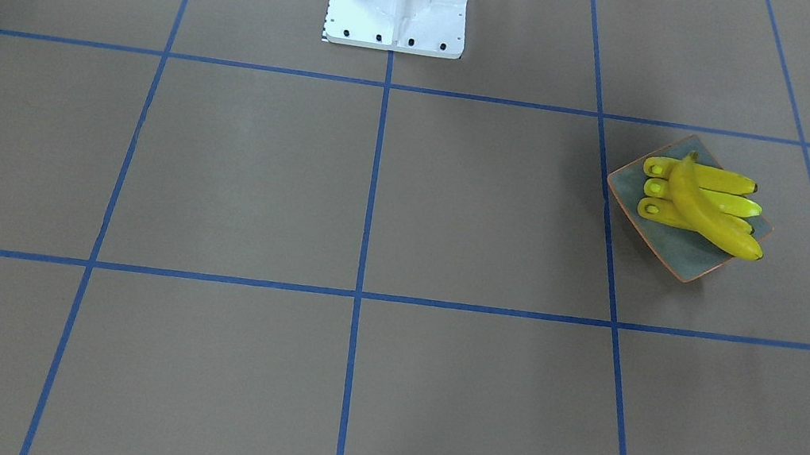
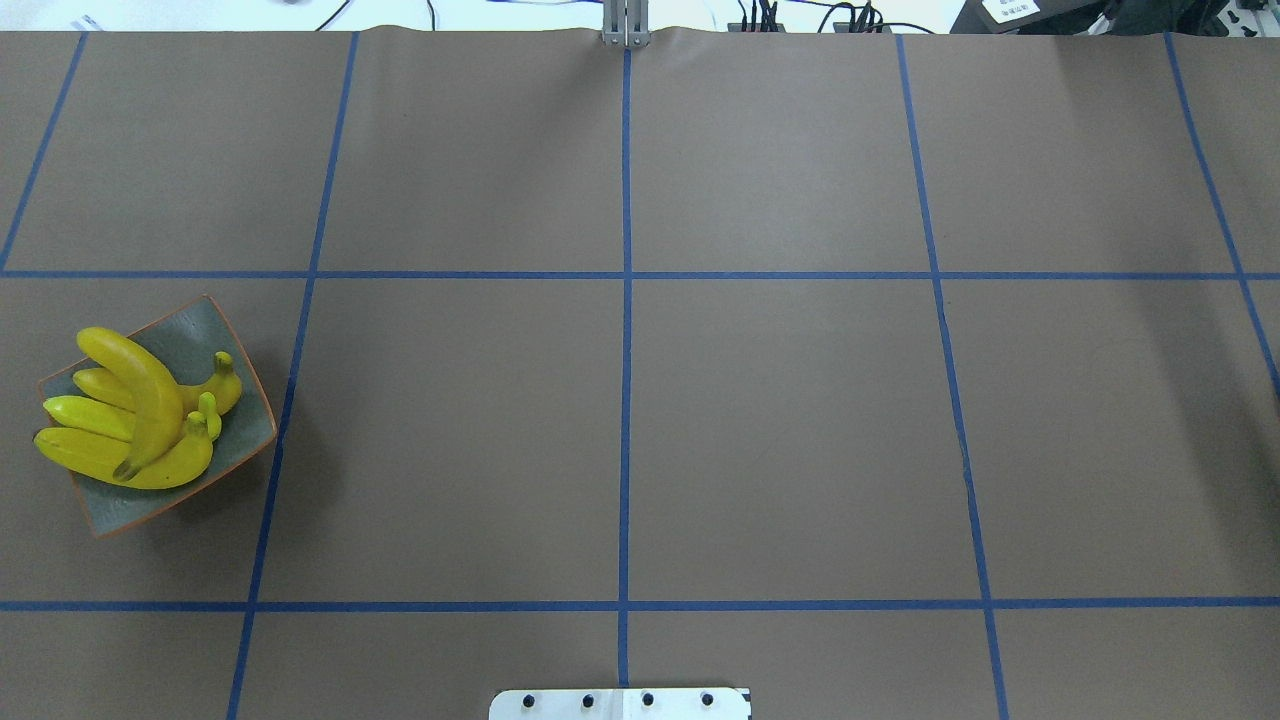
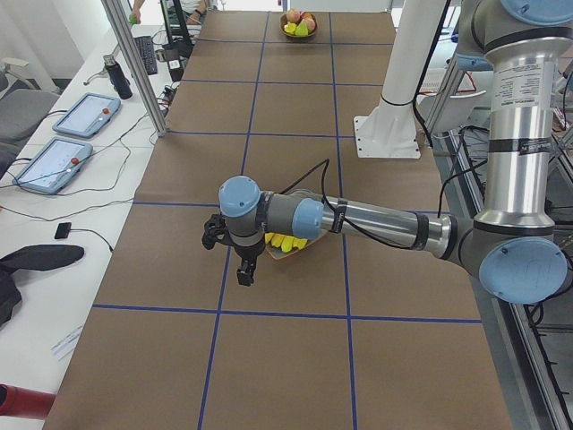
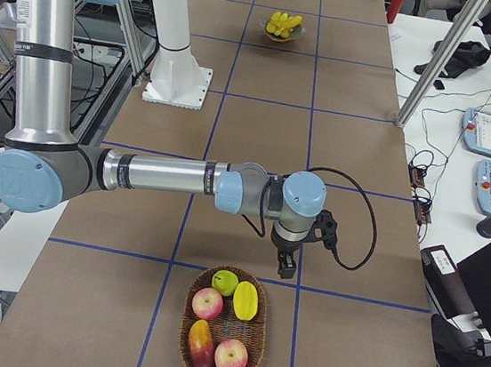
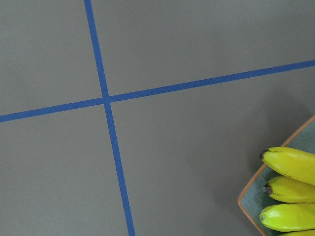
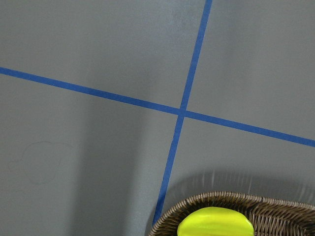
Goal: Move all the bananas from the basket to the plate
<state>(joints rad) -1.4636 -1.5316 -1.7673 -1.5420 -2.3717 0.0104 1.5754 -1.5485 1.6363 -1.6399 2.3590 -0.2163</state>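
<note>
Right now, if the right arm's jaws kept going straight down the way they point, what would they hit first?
Most likely the brown table, near the blue tape line just outside the wicker basket. Nothing shows beneath the jaws, though depth is hard to judge from the side view.

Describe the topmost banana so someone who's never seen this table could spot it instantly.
On the brown table crossed by blue tape, find the squarish grey-green plate with an orange rim, towards the robot's left end. Three bananas lie side by side on it; yours is the fourth banana, lying crosswise on top of them.
</note>
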